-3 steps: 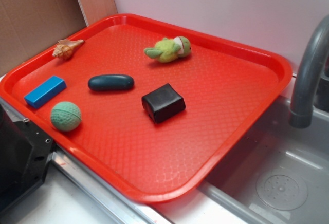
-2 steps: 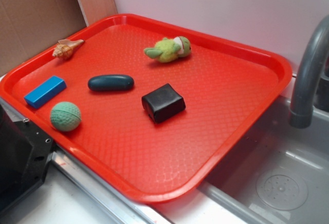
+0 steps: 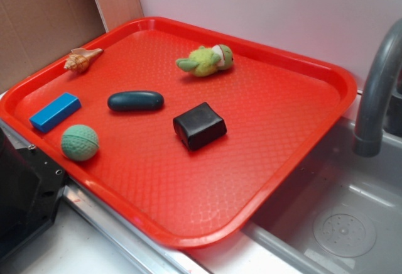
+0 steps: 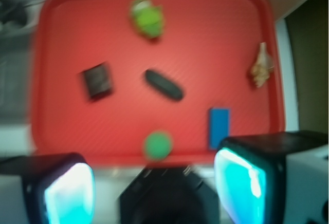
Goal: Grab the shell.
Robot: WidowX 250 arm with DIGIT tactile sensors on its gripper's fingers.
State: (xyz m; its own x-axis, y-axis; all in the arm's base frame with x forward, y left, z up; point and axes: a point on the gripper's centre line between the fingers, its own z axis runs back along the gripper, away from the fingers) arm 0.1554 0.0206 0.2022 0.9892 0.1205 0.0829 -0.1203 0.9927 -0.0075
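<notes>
The shell [image 3: 81, 60] is a small tan-and-cream spiral conch. It lies near the far left rim of the red tray [image 3: 270, 117], with nothing touching it. In the blurred wrist view the shell [image 4: 261, 66] is at the right side of the tray [image 4: 216, 39]. My gripper [image 4: 154, 188] looks down from high above the tray's near edge. It is open, its cyan pads [image 4: 69, 193] are wide apart, and nothing is between them. The exterior view does not show the gripper.
On the tray lie a blue block [image 3: 55, 111], a green ball [image 3: 80, 142], a dark teal capsule [image 3: 135, 101], a black block [image 3: 199, 125] and a green plush toy [image 3: 206, 60]. A grey faucet [image 3: 377, 92] and sink [image 3: 339, 224] are on the right. Cardboard [image 3: 44, 16] stands behind the shell.
</notes>
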